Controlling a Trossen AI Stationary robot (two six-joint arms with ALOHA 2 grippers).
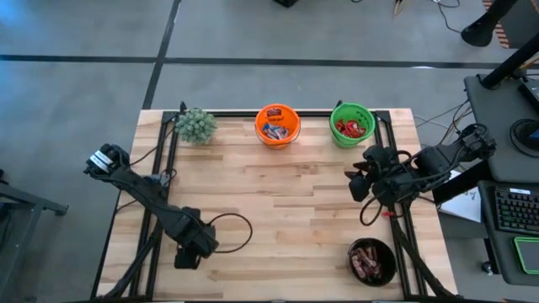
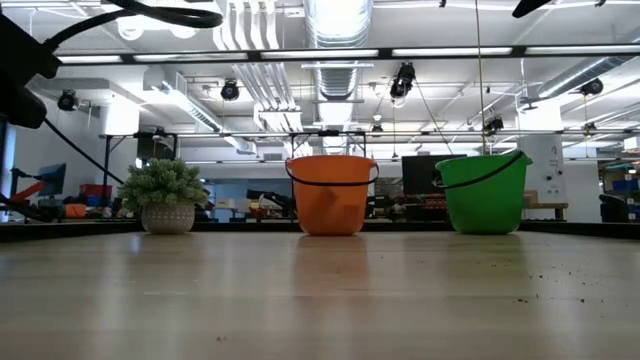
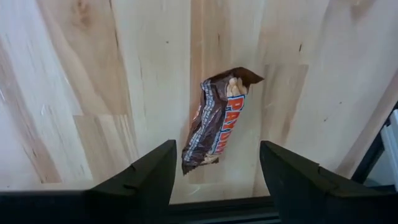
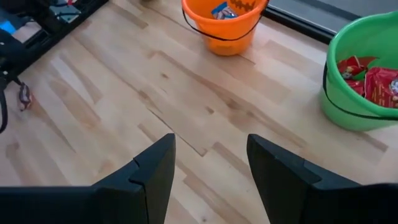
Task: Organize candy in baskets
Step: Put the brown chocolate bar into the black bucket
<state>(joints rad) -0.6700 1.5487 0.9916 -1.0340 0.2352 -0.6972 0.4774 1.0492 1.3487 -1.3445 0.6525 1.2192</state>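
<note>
Table: pale wooden table [image 1: 278, 210] with the orange pail [image 1: 277, 124] as landmark.
High view: green pail [image 1: 352, 124] just beside the orange pail, black bowl [image 1: 371, 261] well apart at the near right; left gripper [image 1: 187, 255] low at the near left edge, right gripper [image 1: 360, 183] waiting near the green pail.
Low view: both pails upright, a potted plant [image 2: 167, 196] beside the orange one.
Left wrist view: fingers spread, empty; brown candy bar [image 3: 216, 121] flat on the wood between them.
Handling: likely light, crinkly, slippery; pinch across its middle.
Right wrist view: claw open, holding nothing.
</note>
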